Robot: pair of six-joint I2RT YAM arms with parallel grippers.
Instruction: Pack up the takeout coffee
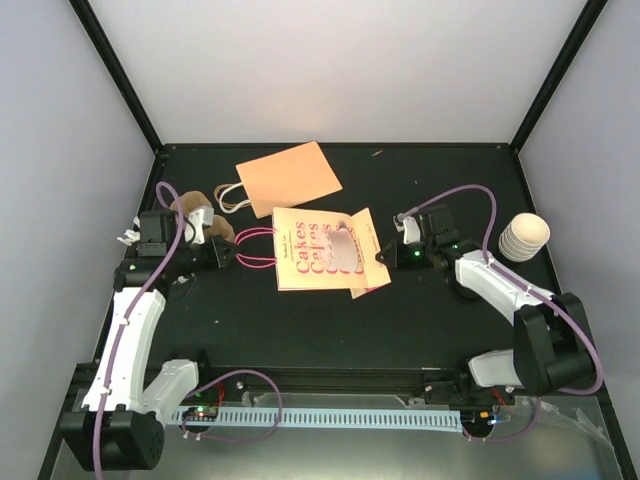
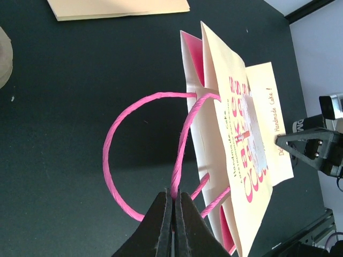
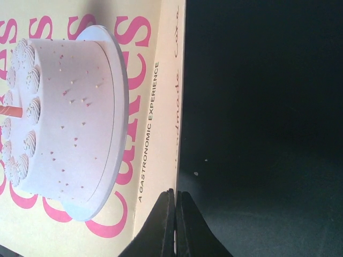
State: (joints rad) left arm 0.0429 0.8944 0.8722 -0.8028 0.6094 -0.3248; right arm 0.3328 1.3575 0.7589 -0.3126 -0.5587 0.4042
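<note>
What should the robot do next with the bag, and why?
Probably lift the pink handle a little with the left gripper, to open the bag further. The bag is partly open, the left gripper is shut on its handle, the right gripper pinches its bottom edge, and the cup sits outside, far right.

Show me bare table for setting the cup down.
Free: the near strip between the Cakes bag and the table's near edge; also the back-right, between the orange bag and the takeout cup. Crowded: left, around the pulp carrier.
</note>
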